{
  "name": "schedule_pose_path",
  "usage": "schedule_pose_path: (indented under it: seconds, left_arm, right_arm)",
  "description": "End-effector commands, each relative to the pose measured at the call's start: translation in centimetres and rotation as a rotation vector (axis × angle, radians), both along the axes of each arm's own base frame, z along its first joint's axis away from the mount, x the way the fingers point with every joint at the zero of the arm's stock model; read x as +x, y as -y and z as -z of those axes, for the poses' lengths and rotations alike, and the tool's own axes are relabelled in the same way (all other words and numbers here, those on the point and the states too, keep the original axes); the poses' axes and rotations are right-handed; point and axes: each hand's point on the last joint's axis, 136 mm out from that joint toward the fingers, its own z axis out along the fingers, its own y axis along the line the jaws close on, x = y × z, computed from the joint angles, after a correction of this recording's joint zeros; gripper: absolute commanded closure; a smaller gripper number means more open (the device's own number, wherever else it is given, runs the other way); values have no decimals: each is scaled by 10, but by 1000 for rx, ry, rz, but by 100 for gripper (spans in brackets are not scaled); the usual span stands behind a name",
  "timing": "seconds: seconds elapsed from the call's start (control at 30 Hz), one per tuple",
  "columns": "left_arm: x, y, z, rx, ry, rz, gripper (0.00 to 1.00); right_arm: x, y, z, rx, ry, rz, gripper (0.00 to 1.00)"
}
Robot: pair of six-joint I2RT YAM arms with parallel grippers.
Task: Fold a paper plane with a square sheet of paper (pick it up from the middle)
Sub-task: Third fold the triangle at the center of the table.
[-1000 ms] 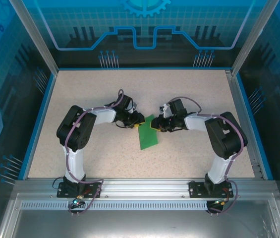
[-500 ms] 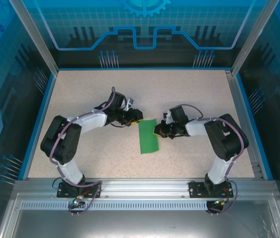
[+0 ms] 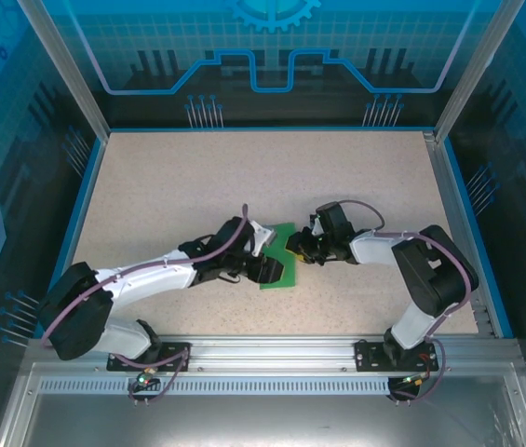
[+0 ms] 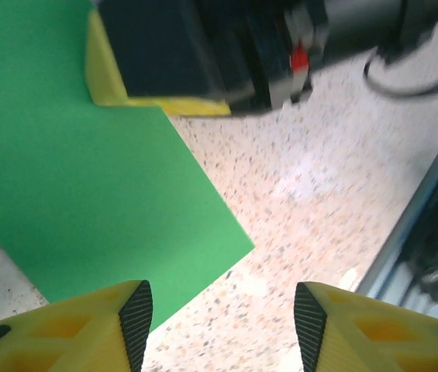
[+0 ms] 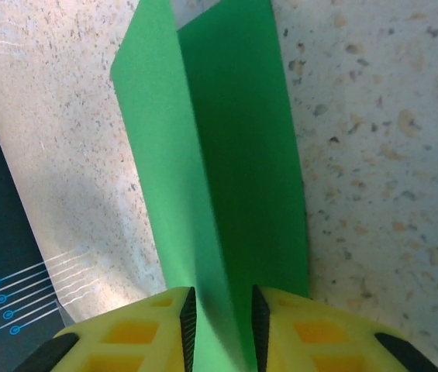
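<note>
Top external view: an early fold, with one crease in and no plane shape yet.

The thin bright green square sheet of paper [image 3: 286, 272] lies on the speckled beige table [image 3: 197, 186] between the two arms, doubled along one lengthwise crease. In the right wrist view one half [image 5: 156, 155] stands up off the other. I see no pointed nose or wing folds, so I judge most of the folding is left to do. The right gripper [image 5: 222, 314] has its yellow fingers close together with the raised free edge of the upper half running between them, but I cannot tell whether they pinch it. The left gripper [image 4: 222, 325] is raised over the sheet's near corner with its fingers well apart. It holds nothing, and one pad [image 4: 136, 314] is above the paper's edge.
</note>
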Motion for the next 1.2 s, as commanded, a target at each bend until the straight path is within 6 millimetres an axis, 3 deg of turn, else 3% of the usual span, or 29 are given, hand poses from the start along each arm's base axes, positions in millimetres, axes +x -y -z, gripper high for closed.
schedule_pose_path:
  seconds: [0.0,0.23,0.37,0.77,0.87,1.03,1.17]
  left_arm:
    - [1,-16,19,160,141,36,45]
    - [-9,5,18,355,346,98,41]
    - [-13,10,23,439,419,131,35]
    - [-13,26,45,580,500,192,31]
    - [-13,32,46,589,512,200,22]
    - [-6,32,54,633,522,180,27]
    - [-1,31,52,642,530,145,41]
  right_arm:
    - [-6,-4,-8,-3,-2,-43,73]
    - [1,-16,-15,79,-6,-90,81]
    - [2,-14,-18,69,-9,-92,79]
    - [3,-11,-19,75,-10,-93,77]
    - [3,-12,-16,74,-18,-94,77]
    - [2,-10,-14,65,-23,-93,77]
    - [1,-9,-12,59,-26,-96,77]
